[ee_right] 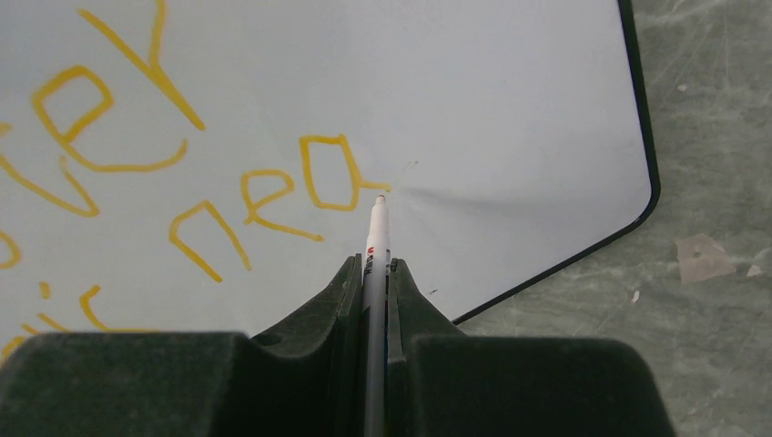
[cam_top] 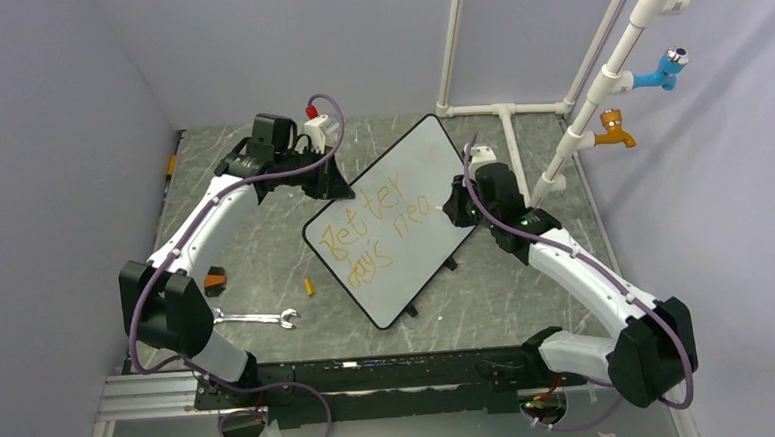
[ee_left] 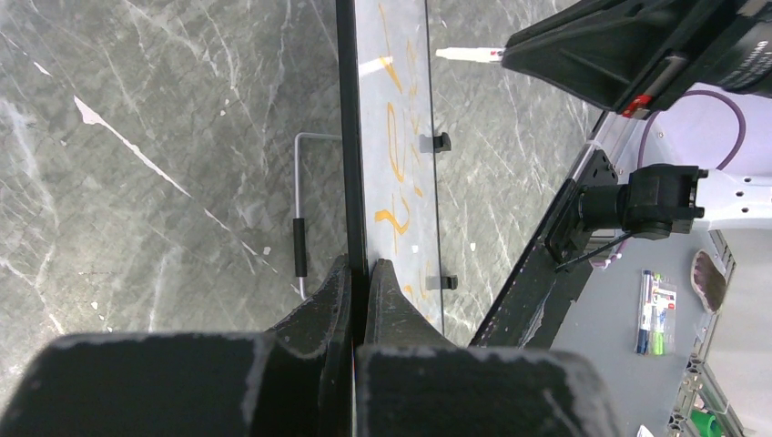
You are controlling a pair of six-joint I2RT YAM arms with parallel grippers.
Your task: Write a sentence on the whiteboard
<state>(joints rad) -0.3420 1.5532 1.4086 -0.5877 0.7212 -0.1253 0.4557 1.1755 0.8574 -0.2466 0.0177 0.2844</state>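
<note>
The whiteboard lies tilted at the table's middle. The orange sentence on it reads "Better days nea" in two lines. My left gripper is shut on the board's black frame at its upper left edge; in the left wrist view the frame runs between its fingers. My right gripper is shut on a white marker. The marker's tip is held off the board, near the "a" of "nea".
A silver wrench, a small orange cap and a black-and-orange piece lie left of the board. White pipes with a blue tap and an orange tap stand at the back right.
</note>
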